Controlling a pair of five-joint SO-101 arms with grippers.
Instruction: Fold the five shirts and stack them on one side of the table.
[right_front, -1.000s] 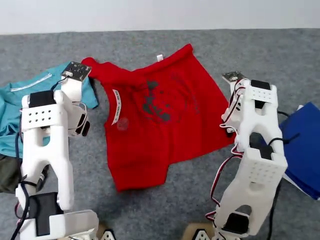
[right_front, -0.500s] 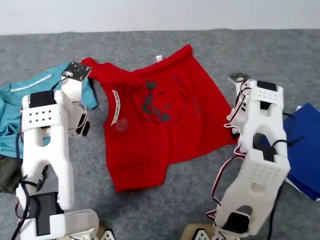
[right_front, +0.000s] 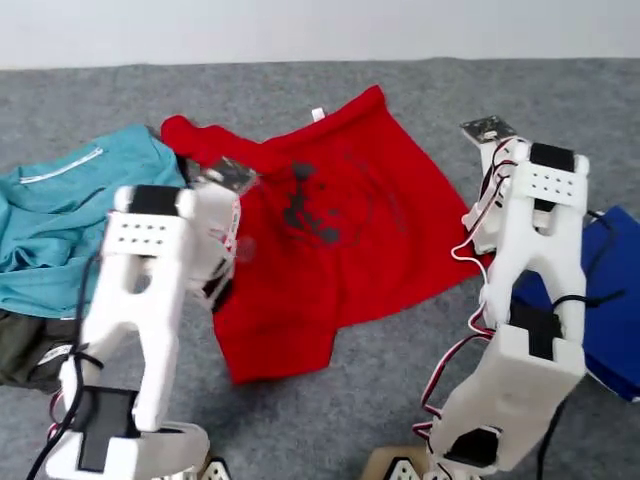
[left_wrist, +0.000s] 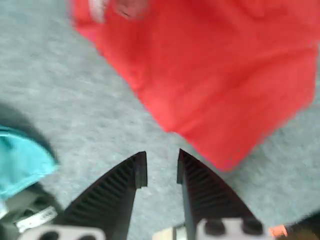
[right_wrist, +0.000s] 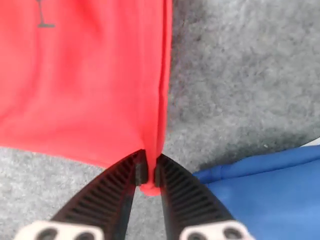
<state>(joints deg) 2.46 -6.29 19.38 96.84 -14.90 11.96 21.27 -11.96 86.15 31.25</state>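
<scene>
The red shirt (right_front: 340, 250) is pinched at its corner by the right tool (right_wrist: 147, 172), the left tool (left_wrist: 159, 167) is held spread nearby, and a second grip is probably needed before folding.

The red cloth shirt (right_front: 330, 230) is soft, matt and creased. The teal cloth shirt (right_front: 60, 220) and blue cloth shirt (right_front: 610, 300) beside it look equally matt. The grey tabletop (right_front: 400, 400) is rough, felt-like carpet. The white arms (right_front: 140, 330) are smooth matt plastic. The left claw (left_wrist: 160, 167) and right claw (right_wrist: 148, 167) are black ribbed plastic.
</scene>
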